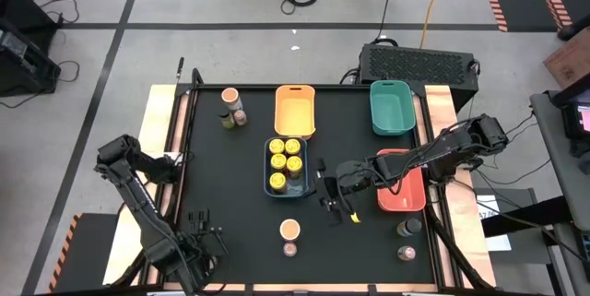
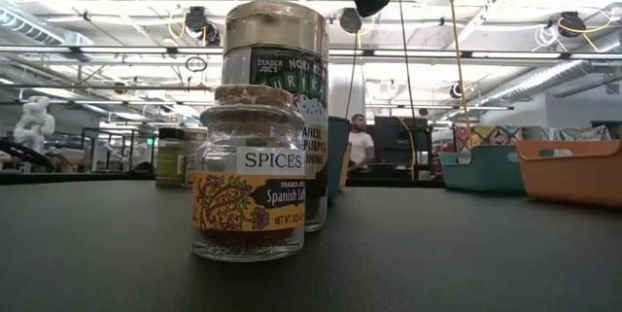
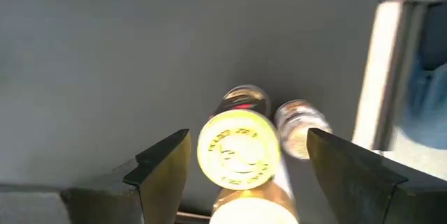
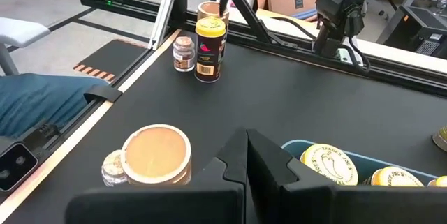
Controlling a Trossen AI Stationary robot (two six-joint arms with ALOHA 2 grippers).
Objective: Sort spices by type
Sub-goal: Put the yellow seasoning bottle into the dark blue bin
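- Right end effector (image 1: pixel 339 206): fingers closed together, holding nothing; it hangs over the bare surface (image 1: pixel 230 176) just right of the blue tray (image 1: pixel 269 190), with the red tray (image 1: pixel 412 202) on its far side.
- Left end effector (image 3: pixel 248 165): fingers partly apart; a yellow-lidded jar (image 3: pixel 239 147) shows between them in its own view, but we cannot tell whether it is gripped.
- Spices, sorted: five yellow lids (image 1: pixel 285 160) in the blue tray.
- Spices, unsorted: pair near the front edge (image 1: pixel 289 236); group at the back left (image 1: pixel 232 107); two jars (image 1: pixel 407 239) at the front right.
- Orange tray (image 1: pixel 295 110) and green tray (image 1: pixel 391 107): no jars seen in them.
- Risk: closed fingers cannot take a jar; we judge they must part before any descent.
- Risk: a low sweep past the blue tray could clip its wall and shift the sorted jars.
- Risk: jars standing in touching pairs; taking one may topple its neighbour.
- Obstruction: the red tray lies under the right arm, behind the front-right jars.
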